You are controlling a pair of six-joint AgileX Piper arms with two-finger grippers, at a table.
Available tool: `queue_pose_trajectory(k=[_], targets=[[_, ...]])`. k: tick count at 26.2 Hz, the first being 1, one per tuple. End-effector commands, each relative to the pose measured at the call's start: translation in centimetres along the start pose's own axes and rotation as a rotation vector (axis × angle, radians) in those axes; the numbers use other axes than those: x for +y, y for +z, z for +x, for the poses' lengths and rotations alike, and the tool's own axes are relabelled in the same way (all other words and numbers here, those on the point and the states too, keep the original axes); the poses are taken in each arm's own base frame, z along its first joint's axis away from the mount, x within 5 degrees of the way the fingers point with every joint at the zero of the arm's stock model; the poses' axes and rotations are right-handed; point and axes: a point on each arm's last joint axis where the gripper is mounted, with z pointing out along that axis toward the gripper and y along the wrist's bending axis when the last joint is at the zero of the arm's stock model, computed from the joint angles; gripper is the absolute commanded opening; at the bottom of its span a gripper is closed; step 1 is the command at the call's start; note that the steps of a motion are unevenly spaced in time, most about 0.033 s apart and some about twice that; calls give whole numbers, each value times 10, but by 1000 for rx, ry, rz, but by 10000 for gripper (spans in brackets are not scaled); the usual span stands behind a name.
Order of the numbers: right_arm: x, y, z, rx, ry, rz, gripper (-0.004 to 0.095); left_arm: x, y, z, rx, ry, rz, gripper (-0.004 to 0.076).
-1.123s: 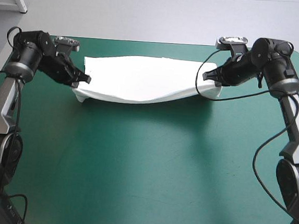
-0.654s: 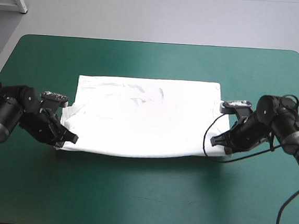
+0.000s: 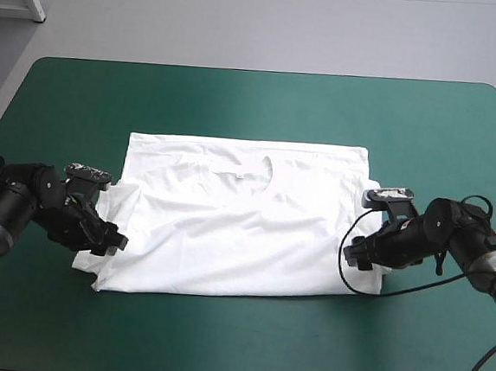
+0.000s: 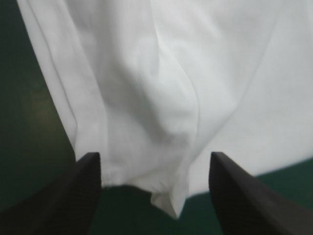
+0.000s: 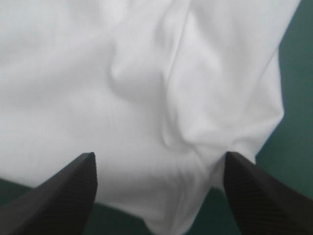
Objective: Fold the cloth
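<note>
The white T-shirt (image 3: 235,228) lies spread on the teal-green cover (image 3: 255,99), folded in half with the neckline showing near its far edge. My left gripper (image 3: 113,236) sits low at the shirt's left near corner, open. In the left wrist view its black fingers (image 4: 88,181) stand apart, and a loose corner of the T-shirt (image 4: 161,88) lies between them. My right gripper (image 3: 357,251) rests at the shirt's right side, also open. The right wrist view shows its fingers (image 5: 78,186) wide apart over a rumpled edge of the T-shirt (image 5: 146,83).
Bare teal-green cover surrounds the shirt on all sides, widest to its left and right. The table's far corners are rounded.
Earlier both grippers held the shirt's ends raised at the far side. They carried it toward the near side, laid it down, and have now opened and let go.
</note>
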Motion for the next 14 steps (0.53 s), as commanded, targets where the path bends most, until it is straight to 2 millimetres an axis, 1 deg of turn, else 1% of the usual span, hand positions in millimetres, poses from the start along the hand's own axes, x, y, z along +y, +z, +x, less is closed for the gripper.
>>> queue_pose_trajectory(k=[1,3,4,6,8,10,12,14], targets=[[6,-37,-33,-231,-36,19,760,1,-19,-17,-211,-59,-37,522],[10,-66,-55,-339,-81,50,759,2,-40,-31,-309,-73,-46,522],[10,-80,-63,-383,-107,83,759,2,-56,-39,-362,-66,-57,522],[9,-96,-71,-422,-131,139,748,1,-78,-46,-426,-54,-71,522],[8,-105,-73,-433,-135,179,720,1,-100,-50,-498,-42,-99,522],[7,-109,-71,-423,-125,204,698,2,-115,-48,-560,-44,-135,522],[6,-109,-67,-386,-116,212,669,9,-125,-42,-601,-78,-172,522],[6,-107,-64,-351,-109,208,656,20,-127,-35,-603,-126,-201,522]])
